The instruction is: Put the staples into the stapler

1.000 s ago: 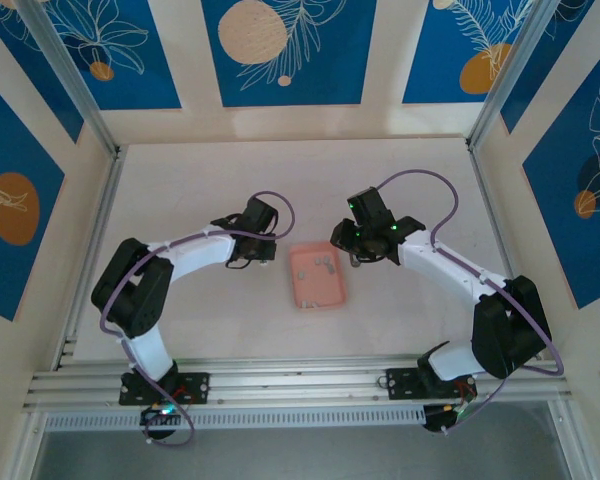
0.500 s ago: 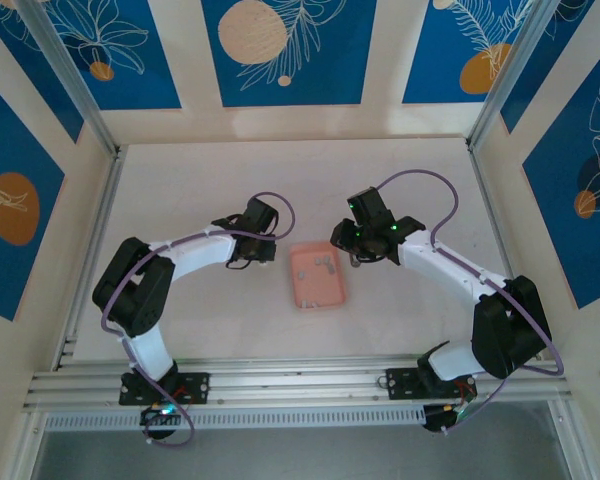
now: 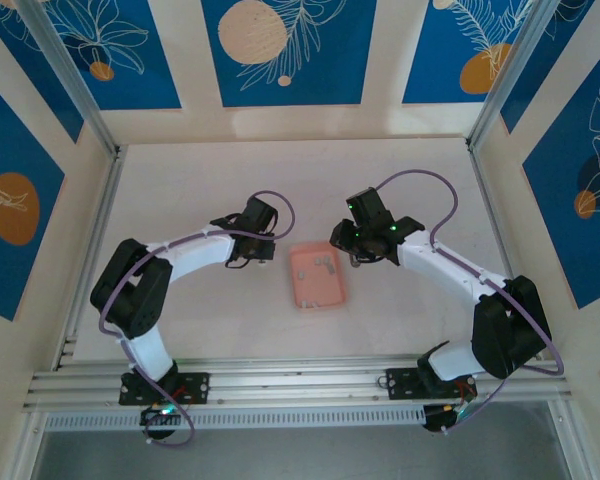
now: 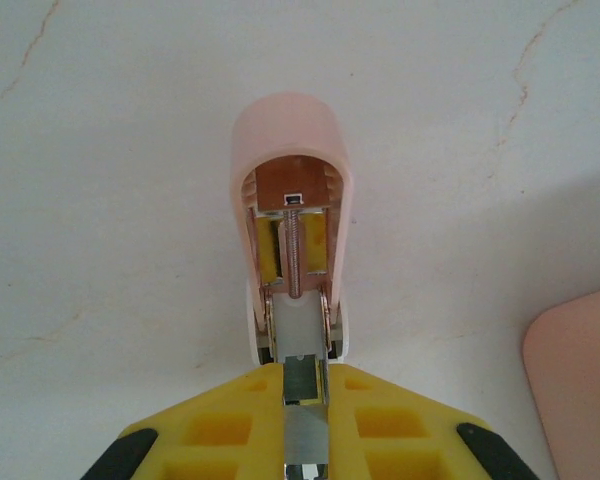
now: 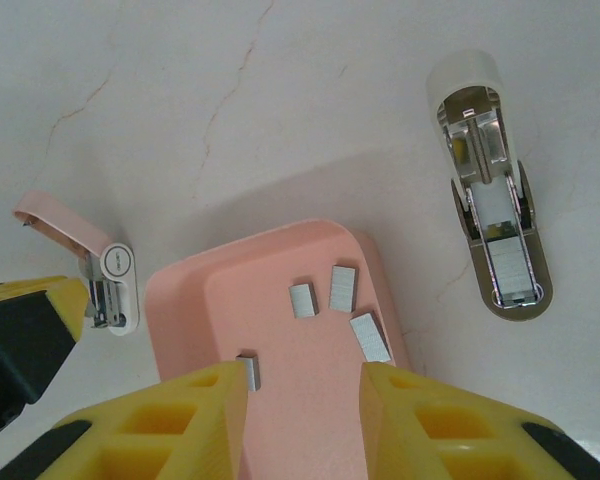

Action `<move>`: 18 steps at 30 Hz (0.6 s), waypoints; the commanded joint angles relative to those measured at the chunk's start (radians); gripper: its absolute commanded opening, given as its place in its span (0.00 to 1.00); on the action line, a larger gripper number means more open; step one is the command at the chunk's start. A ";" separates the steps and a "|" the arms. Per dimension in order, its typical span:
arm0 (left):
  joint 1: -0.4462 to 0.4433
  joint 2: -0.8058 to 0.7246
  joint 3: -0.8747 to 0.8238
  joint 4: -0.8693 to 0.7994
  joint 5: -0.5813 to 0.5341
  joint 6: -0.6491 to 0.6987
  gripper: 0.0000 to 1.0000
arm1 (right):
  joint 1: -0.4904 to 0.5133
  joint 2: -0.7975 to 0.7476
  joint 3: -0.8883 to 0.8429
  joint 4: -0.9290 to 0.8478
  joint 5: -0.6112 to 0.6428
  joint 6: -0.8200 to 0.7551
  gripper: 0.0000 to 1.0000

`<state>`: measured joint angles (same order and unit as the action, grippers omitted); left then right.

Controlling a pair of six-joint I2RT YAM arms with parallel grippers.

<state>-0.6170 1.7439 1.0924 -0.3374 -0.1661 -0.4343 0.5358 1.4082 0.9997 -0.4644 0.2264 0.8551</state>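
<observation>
A pink stapler [image 4: 290, 170] lies hinged open on the pale table, its spring and empty channel showing. My left gripper [image 4: 303, 380] is shut on the metal rear end of the stapler. Several staples lie as small grey strips [image 5: 342, 288] on the salmon-pink tray [image 5: 180, 290]. My right gripper [image 5: 305, 385] hovers open over the tray's far right corner. One staple strip [image 5: 250, 372] lies right at the tip of its left finger, not pinched. From above, the left gripper [image 3: 255, 255] is left of the tray [image 3: 315, 292] and the right gripper [image 3: 352, 258] is at its top right corner.
A second stapler [image 5: 490, 220], white and grey, lies open on the table to the right of the tray. The pink stapler [image 5: 70, 235] lies just left of the tray. Printed blue walls enclose the table on three sides.
</observation>
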 commanded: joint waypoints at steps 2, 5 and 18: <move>0.008 -0.016 0.024 -0.024 -0.015 0.024 0.13 | 0.008 -0.016 0.007 -0.013 0.016 0.016 0.36; 0.007 -0.007 0.029 -0.027 -0.012 0.023 0.13 | 0.007 -0.017 0.004 -0.012 0.018 0.014 0.36; 0.007 0.020 0.027 -0.037 -0.012 0.028 0.13 | 0.006 -0.016 -0.009 -0.006 0.017 0.017 0.36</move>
<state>-0.6155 1.7454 1.0950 -0.3473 -0.1661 -0.4339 0.5365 1.4082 0.9993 -0.4644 0.2295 0.8585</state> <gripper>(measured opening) 0.134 0.359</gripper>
